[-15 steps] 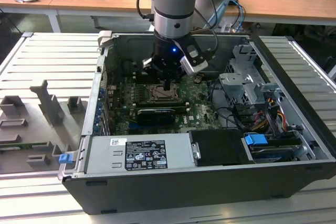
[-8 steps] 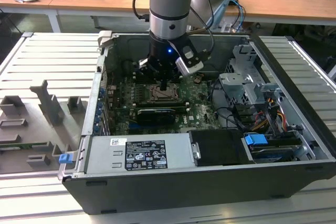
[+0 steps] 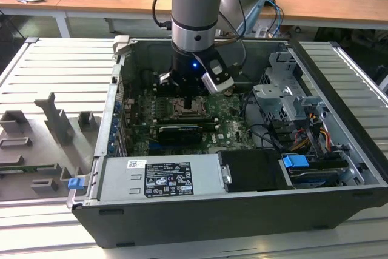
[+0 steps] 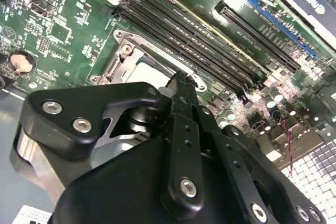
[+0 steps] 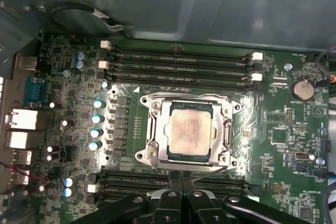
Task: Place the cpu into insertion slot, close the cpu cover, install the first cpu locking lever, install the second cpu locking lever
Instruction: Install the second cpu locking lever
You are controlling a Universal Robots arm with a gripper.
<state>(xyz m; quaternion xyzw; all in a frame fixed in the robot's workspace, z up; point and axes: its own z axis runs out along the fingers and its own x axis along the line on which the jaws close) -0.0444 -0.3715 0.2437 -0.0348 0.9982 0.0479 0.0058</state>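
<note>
While the arm stands vertical inside the computer case, its jaws hang shut and empty just beside the insertion slot, where the cpu lies under the lowered cpu cover; printing unreadable.

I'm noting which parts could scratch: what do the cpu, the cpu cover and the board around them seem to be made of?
The cpu: likely metal, a matt pale silver-beige face with a dull sheen.
The cpu cover: apparently bare bright metal, a thin frame with sharp glints, lying closed around the chip.
The circuit board: probably lacquered laminate, glossy green with fine traces.
</note>
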